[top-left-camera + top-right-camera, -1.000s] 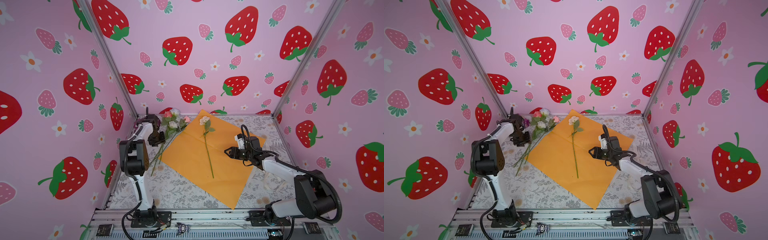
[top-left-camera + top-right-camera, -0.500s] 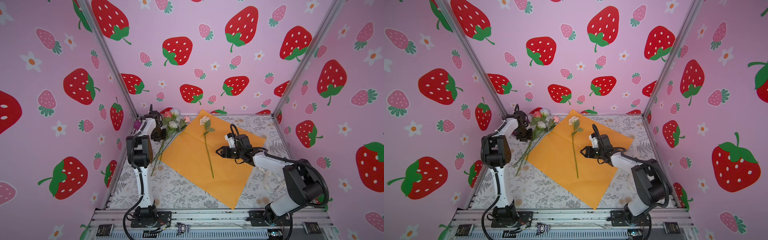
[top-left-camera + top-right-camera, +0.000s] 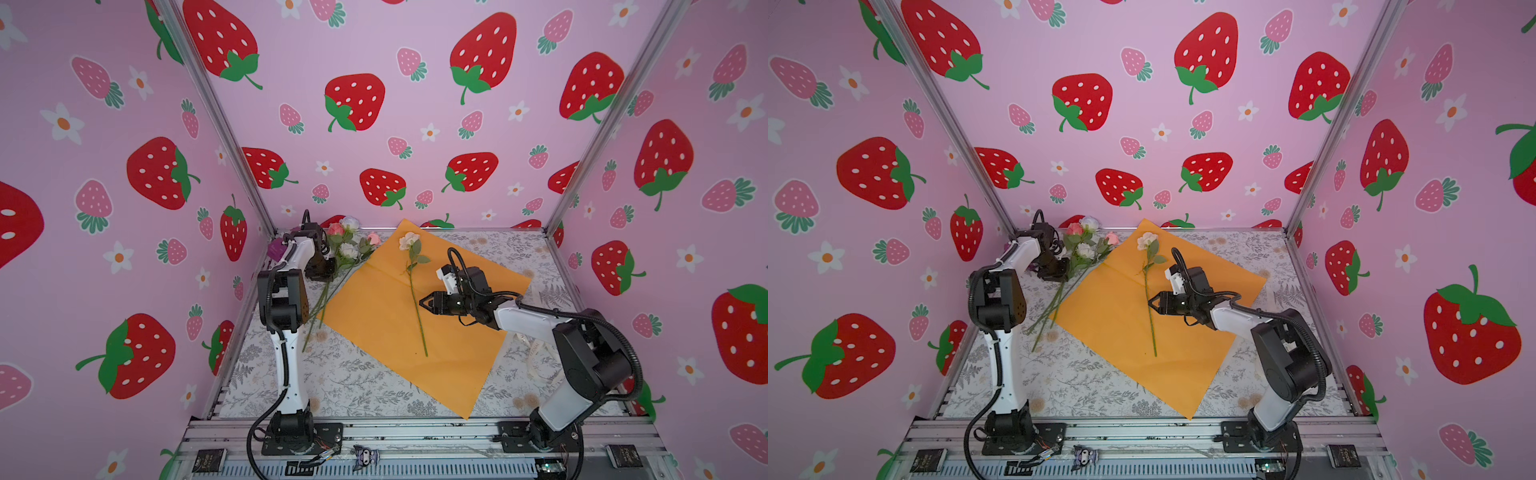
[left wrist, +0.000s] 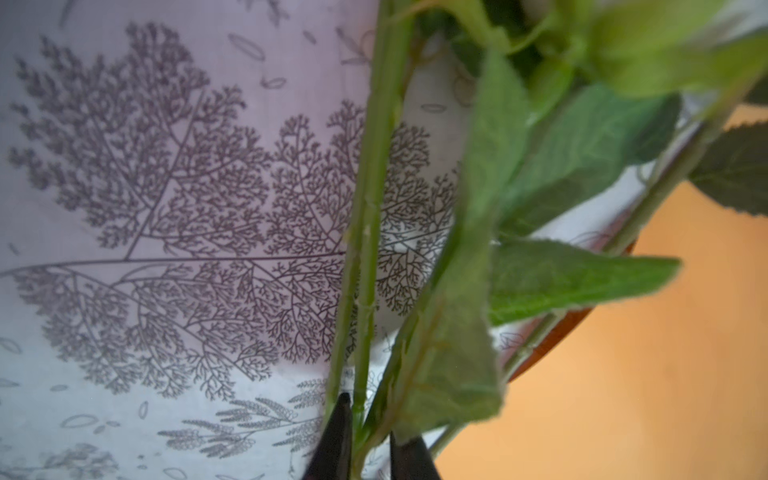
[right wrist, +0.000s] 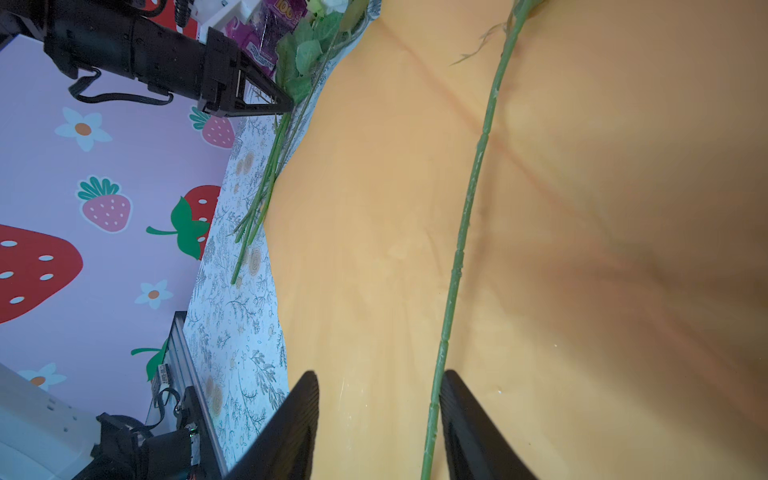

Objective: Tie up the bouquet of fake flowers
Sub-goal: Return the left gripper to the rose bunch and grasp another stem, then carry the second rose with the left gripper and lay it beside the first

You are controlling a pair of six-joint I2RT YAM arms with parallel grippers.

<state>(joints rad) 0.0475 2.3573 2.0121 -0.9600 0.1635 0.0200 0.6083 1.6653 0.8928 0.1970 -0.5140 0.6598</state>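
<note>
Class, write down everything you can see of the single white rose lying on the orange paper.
The single white rose has one cream-white bloom, a few green leaves just below it and a long, thin green stem with small nodes, plastic-looking. It lies flat on the orange paper, bloom toward the rear, stem end toward the front. The right gripper's open jaws flank the stem's middle; no grip yet.

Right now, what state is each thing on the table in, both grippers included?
orange wrapping paper, spread flat, creased, not wrapped around anything
single white rose, lying loose on the paper, not gripped
other flowers, untied bunch lying along the paper's left edge
left gripper, jaws closed on that bunch's stems
right gripper, jaws open astride the single rose's stem
purple packet, partly hidden behind the left arm
</note>
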